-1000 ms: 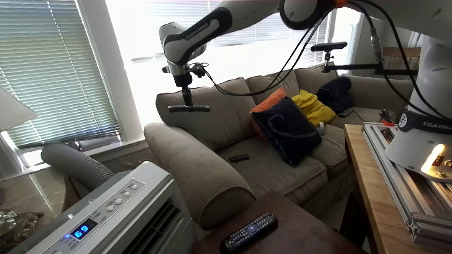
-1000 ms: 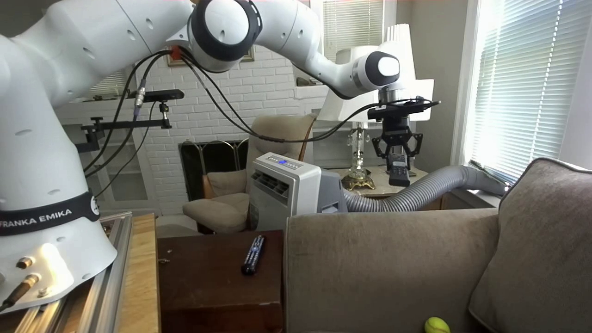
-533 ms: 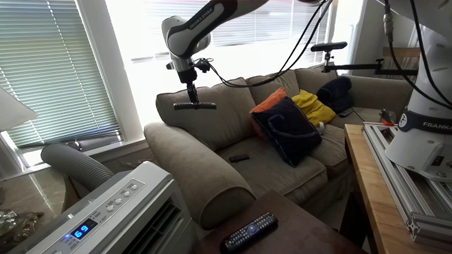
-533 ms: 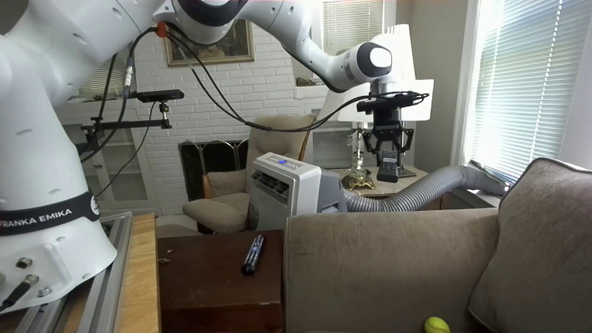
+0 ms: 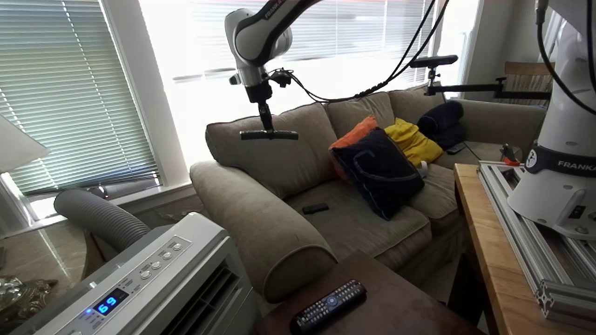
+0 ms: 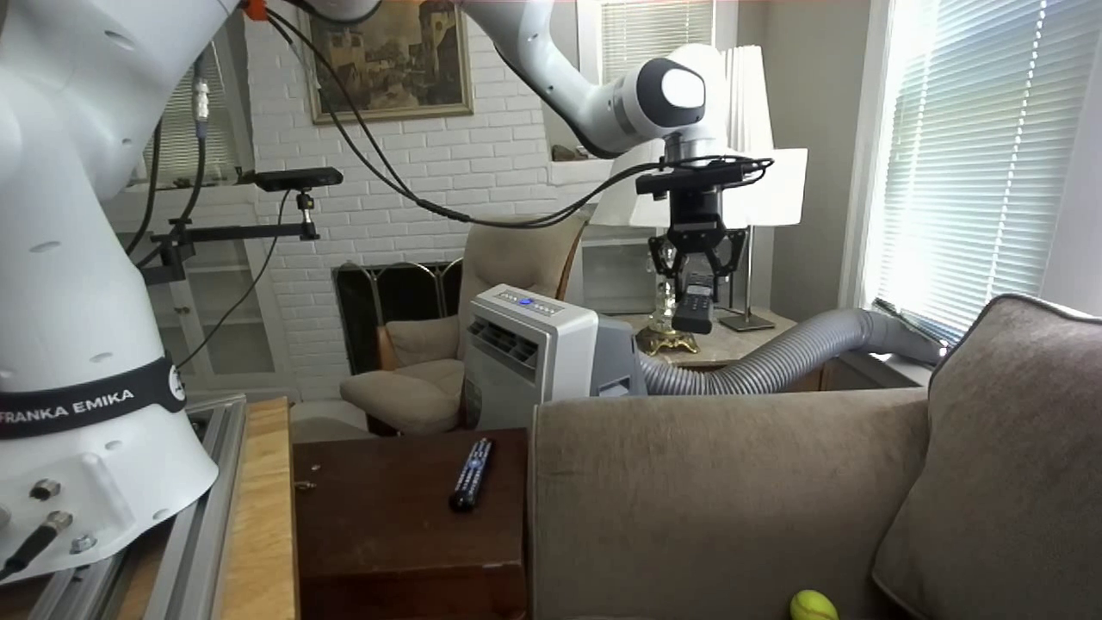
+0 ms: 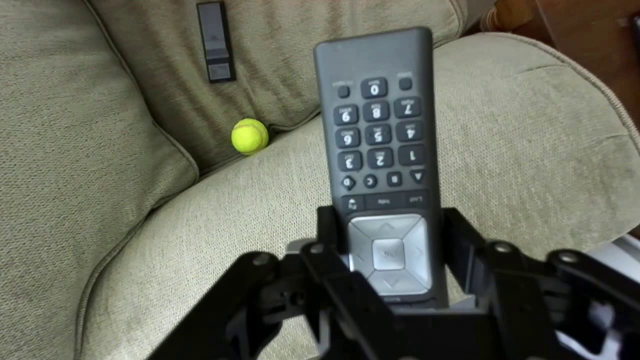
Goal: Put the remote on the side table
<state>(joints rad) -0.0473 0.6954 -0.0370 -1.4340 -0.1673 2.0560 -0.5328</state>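
The remote [image 7: 377,125] is a slim dark bar with a keypad and a silver pad. In the exterior view where the window is behind it, it looks all black [image 5: 285,135] [image 6: 694,308]. My gripper [image 7: 389,231] is shut on its sides, and fingers and linkage hide its lower end. The gripper holds it roughly level in the air, above the sofa's near end in the wrist view. The side table [image 6: 379,517] has a dark brown top and stands beside the sofa arm. It also shows in an exterior view [image 5: 396,307] and at the wrist view's upper right corner [image 7: 590,25].
A longer remote with pale buttons [image 5: 329,307] lies on the side table. The sofa arm [image 6: 723,491] adjoins it. A slim black device [image 7: 215,45] and a tennis ball [image 7: 249,136] rest on the sofa. An air conditioner [image 5: 195,246] and a wooden bench [image 5: 493,251] flank the table.
My gripper has carried the remote right and slightly up in an exterior view where the window is behind it, and left and slightly up where the lamps are behind it. The arm has drawn back.
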